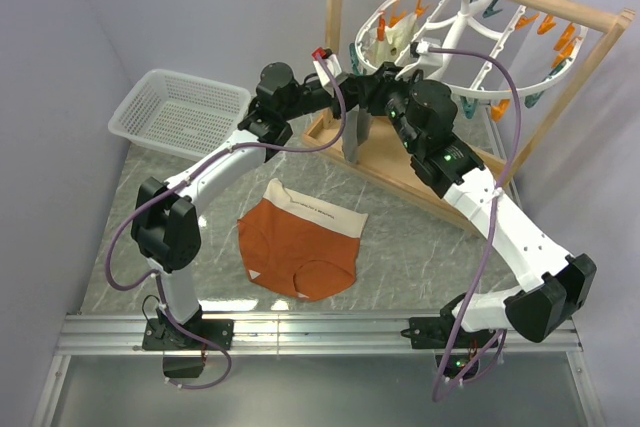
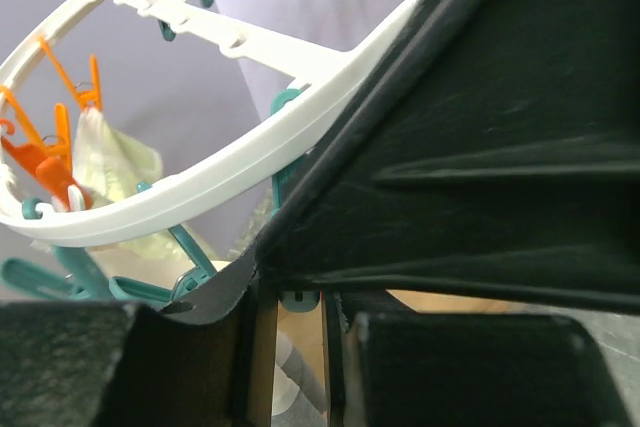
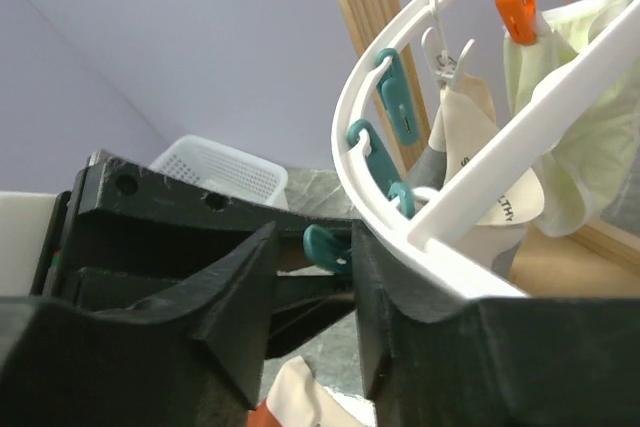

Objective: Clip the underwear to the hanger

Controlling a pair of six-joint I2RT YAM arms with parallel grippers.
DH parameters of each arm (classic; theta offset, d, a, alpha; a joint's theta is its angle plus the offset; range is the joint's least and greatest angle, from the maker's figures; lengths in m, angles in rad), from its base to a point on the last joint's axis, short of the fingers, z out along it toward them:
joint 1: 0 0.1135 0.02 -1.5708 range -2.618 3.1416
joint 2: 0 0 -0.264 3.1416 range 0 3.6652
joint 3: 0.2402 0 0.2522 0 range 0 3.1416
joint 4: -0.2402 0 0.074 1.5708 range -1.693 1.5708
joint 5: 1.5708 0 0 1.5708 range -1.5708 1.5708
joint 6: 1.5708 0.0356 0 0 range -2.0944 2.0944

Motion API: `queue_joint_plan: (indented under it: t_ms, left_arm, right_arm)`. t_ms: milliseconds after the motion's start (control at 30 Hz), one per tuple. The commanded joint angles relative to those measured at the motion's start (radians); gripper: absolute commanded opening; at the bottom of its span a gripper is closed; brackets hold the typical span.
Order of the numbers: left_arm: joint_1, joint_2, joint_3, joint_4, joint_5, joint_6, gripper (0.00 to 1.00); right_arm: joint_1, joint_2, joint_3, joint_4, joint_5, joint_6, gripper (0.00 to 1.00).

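Underwear (image 1: 300, 242) lies flat on desk (image 1: 400, 247), well apart from hanger (image 2: 200, 182). We see left pincer (image 2: 298, 292) narrow on a teal clothespin (image 3: 325, 247) at its rim; right pincer (image 3: 312, 267) part-open around it.

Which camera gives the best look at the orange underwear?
The top external view: the underwear lies whole, spread on the table. The right wrist view catches only a cream and orange sliver at its bottom edge, probably the same garment. The left wrist view does not show it.
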Motion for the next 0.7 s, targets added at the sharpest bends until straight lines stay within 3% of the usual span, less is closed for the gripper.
queue_joint_plan:
  t_ms: [0,67,167,300,667]
  left_arm:
    - [-0.005,-0.058,0.039,0.019,0.103,-0.034,0.0]
    - [-0.002,-0.058,0.04,0.022,0.132,-0.045,0.01]
    - [-0.003,-0.055,0.051,0.006,0.141,-0.051,0.06]
    - [-0.003,-0.056,0.047,-0.01,0.129,-0.044,0.19]
    - [0.007,-0.029,0.071,-0.047,0.09,-0.066,0.35]
  right_arm:
    - [-0.022,0.013,0.065,0.038,0.017,-0.004,0.41]
    - [-0.03,0.025,0.074,0.022,0.006,0.002,0.27]
    - [-0.05,0.028,0.09,0.01,-0.02,0.02,0.14]
    - [-0.057,0.024,0.103,0.01,-0.044,0.026,0.0]
    - [-0.074,0.014,0.111,-0.019,-0.095,0.059,0.0]
